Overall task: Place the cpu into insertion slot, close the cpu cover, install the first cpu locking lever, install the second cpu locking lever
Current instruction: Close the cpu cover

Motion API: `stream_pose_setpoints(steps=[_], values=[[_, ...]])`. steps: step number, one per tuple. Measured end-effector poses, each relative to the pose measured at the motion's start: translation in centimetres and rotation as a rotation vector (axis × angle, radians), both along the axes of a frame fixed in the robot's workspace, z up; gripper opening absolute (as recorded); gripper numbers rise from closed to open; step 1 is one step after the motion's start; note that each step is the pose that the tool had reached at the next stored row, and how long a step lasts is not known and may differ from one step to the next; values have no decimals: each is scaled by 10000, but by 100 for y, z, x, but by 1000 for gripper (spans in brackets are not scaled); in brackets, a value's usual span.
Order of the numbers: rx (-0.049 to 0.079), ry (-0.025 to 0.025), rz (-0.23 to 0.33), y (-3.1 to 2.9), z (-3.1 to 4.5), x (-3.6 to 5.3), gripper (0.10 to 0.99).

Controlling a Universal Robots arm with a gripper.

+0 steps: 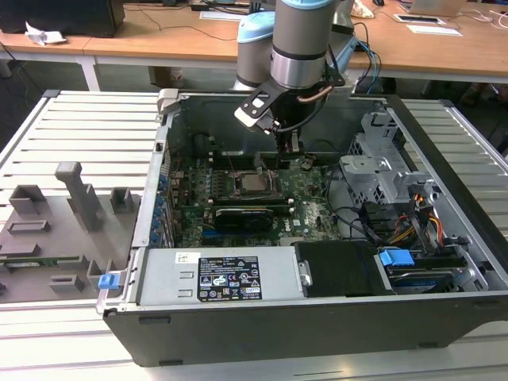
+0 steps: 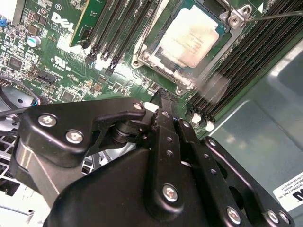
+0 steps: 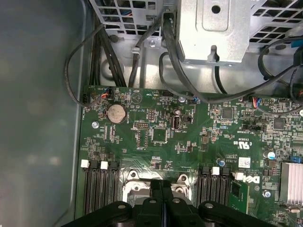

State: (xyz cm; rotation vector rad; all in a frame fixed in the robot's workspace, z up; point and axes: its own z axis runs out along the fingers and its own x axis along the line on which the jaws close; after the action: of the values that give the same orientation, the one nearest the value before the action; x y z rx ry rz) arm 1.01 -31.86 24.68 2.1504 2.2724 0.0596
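Observation:
The cpu (image 2: 191, 40) is a pale silver square lying flat in its socket on the green motherboard (image 2: 71, 61). The cpu cover (image 2: 142, 54), a dark metal frame, is still raised at the socket's edge, with the chip uncovered. A thin locking lever (image 2: 274, 16) sticks out past one socket corner. My gripper (image 2: 159, 97) hangs just above the board beside the socket, fingers (image 3: 156, 201) pressed together with nothing between them. In the exterior view the gripper (image 1: 286, 147) is just behind and to the right of the cpu (image 1: 254, 184).
The open computer case (image 1: 262, 333) walls in the board. A long black card (image 1: 250, 214) lies in front of the socket, with the power supply (image 1: 226, 278) nearer still. A drive cage (image 1: 381, 171) and cables (image 1: 397, 230) are at the exterior view's right. Grey fixtures (image 1: 63, 214) stand outside.

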Motion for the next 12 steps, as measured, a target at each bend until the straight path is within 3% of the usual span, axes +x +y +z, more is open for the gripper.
stream_pose_setpoints(steps=[12], values=[[0,0,0,0,-2,-42,106]])
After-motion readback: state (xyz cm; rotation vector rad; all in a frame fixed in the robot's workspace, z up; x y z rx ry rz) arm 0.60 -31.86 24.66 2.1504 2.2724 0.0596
